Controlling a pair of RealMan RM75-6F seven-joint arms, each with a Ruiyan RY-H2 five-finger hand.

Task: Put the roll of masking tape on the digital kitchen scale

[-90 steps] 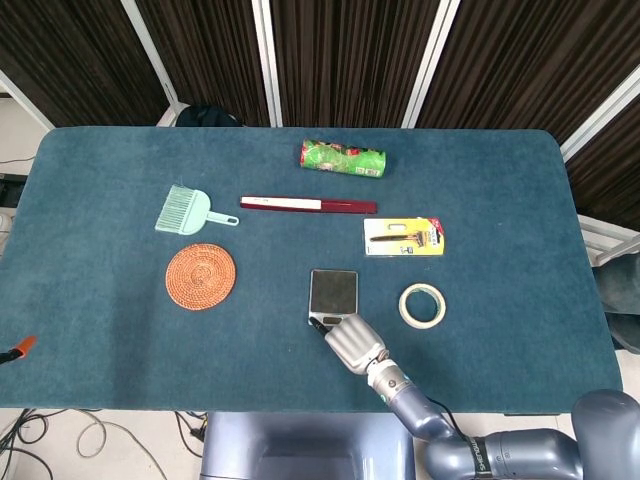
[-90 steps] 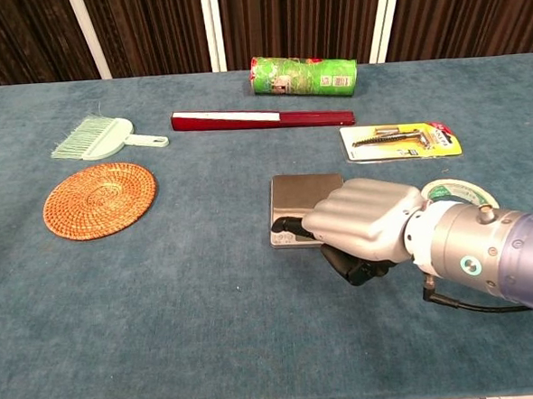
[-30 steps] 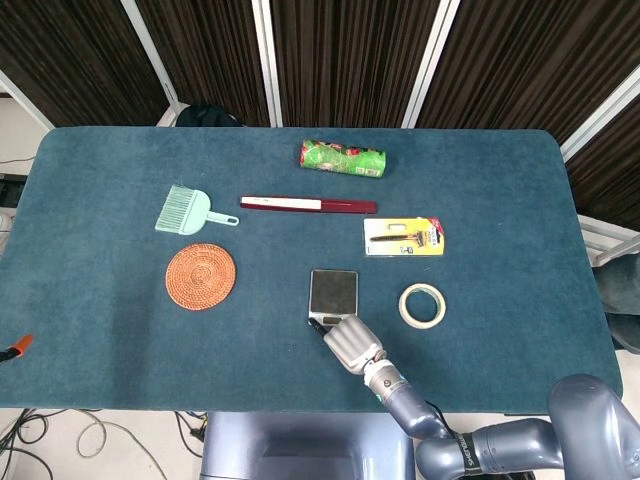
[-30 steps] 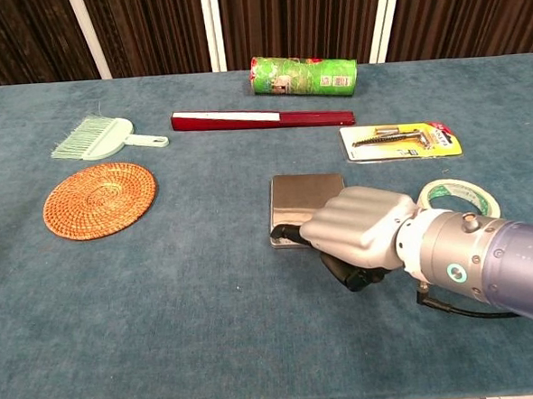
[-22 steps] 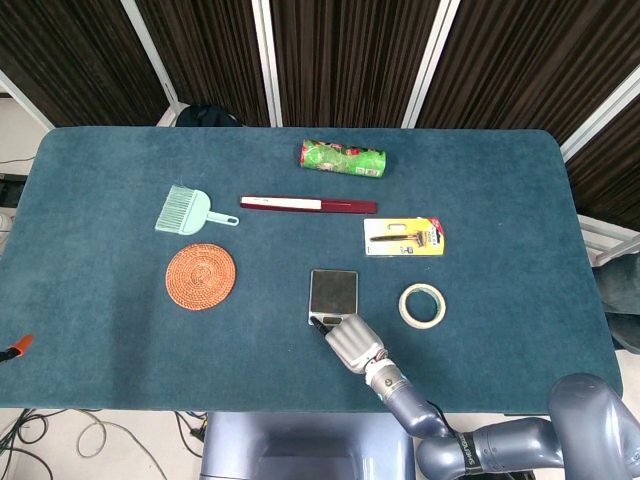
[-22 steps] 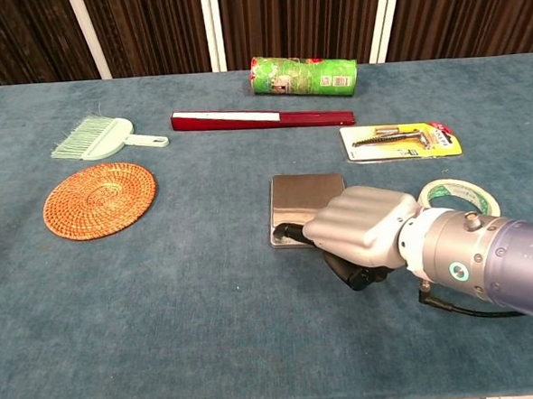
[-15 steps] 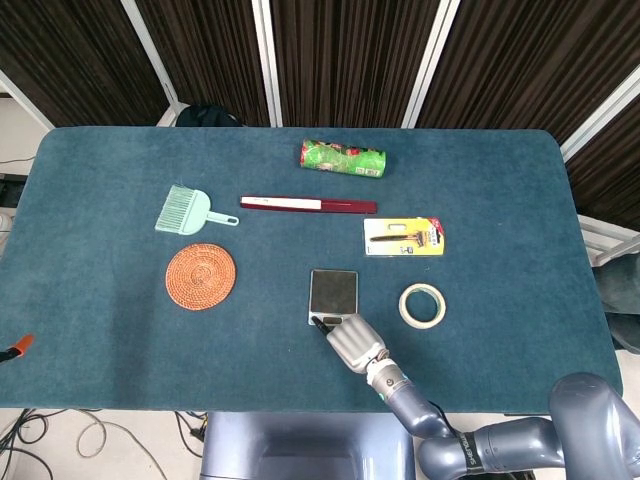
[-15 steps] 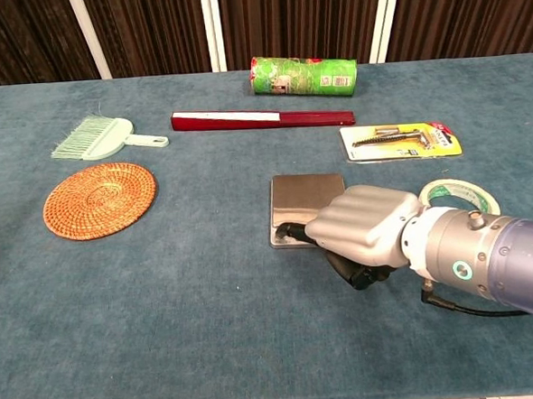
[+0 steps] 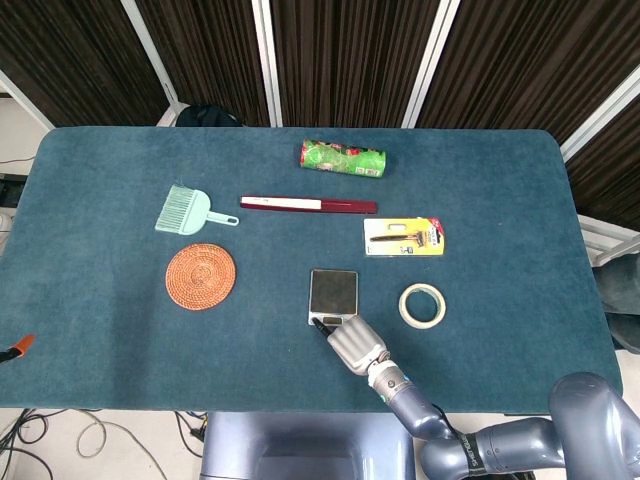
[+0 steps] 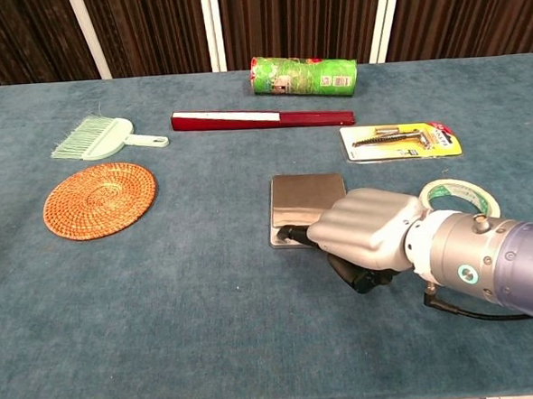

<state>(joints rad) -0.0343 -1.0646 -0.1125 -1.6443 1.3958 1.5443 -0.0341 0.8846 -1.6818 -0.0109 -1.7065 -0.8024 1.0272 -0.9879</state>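
While the masking tape (image 10: 459, 195) stays put, the right hand (image 10: 366, 230), seemingly curled empty, still rests on the scale's near edge.

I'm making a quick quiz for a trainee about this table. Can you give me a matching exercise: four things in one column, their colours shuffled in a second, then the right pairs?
Things:
1. woven coaster
2. small brush
3. roll of masking tape
4. long flat box

Colours:
A. dark red
B. cream
C. orange-brown
D. pale mint green

Pairs: 1-C, 2-D, 3-B, 4-A
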